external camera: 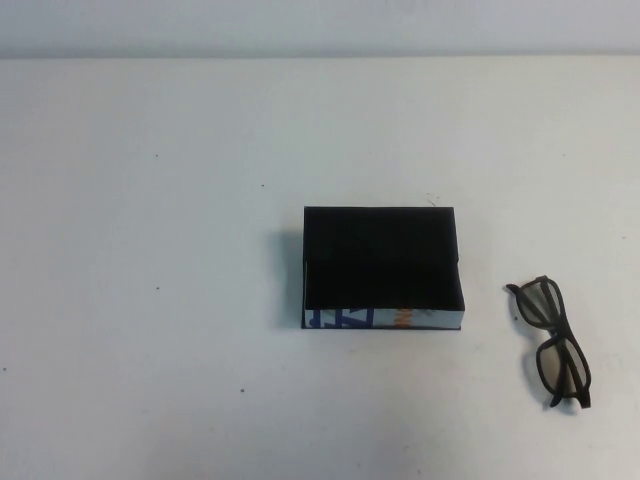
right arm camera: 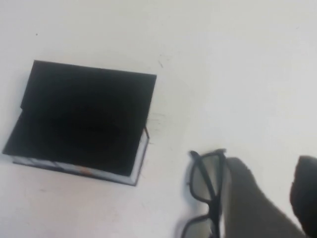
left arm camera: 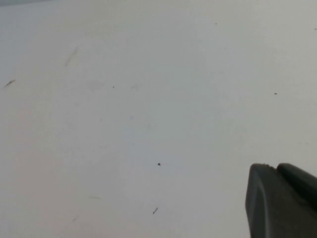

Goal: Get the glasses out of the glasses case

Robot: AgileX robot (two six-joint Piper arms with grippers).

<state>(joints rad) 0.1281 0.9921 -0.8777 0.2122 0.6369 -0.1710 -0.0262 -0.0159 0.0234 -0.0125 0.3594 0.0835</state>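
Note:
The glasses case (external camera: pixel 383 265) is a black box in the middle of the table, its white lettered edge (external camera: pixel 385 318) facing me. It also shows in the right wrist view (right arm camera: pixel 84 119). The dark-framed glasses (external camera: pixel 560 365) lie folded on the table to the right of the case, apart from it. My right gripper (right arm camera: pixel 270 161) is open and empty, just to the right of the glasses (right arm camera: pixel 203 178), one finger (right arm camera: pixel 247 198) close beside the frame. My left gripper (left arm camera: pixel 277 167) is shut over bare table. Neither gripper shows in the high view.
The white table (external camera: pixel 150 200) carries only small dark specks around the case. Its far edge (external camera: pixel 320 56) meets a pale wall.

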